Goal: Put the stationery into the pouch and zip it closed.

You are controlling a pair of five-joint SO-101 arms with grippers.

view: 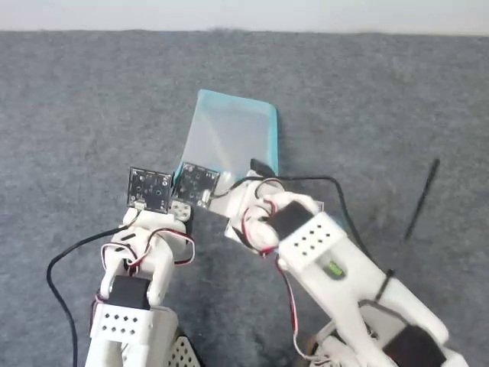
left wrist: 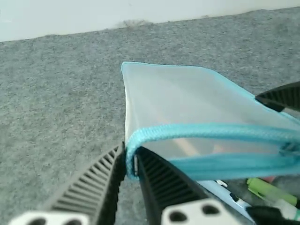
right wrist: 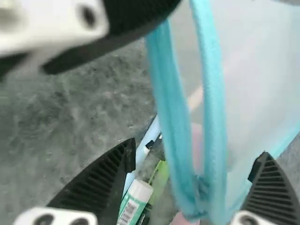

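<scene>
The translucent pouch [view: 229, 134] with teal trim lies on the grey carpet, its mouth toward the arms. My left gripper [left wrist: 129, 165] is shut on the corner of the pouch's [left wrist: 187, 103] teal zip edge. My right gripper [right wrist: 187, 187] is open, and both teal zip edges [right wrist: 206, 108] run between its fingers. Under the mouth lie a green marker [left wrist: 266, 190] and a light blue pen [left wrist: 220, 190]. The right wrist view shows a green-and-white tube [right wrist: 136, 201] and the green marker [right wrist: 158, 180]. A black finger [view: 260, 167] of the right arm lies at the pouch's mouth.
A thin black strip sticks out from the right arm over the carpet. Black cables [view: 61, 260] trail by the left arm's base. A pale wall [left wrist: 70, 16] bounds the carpet at the back.
</scene>
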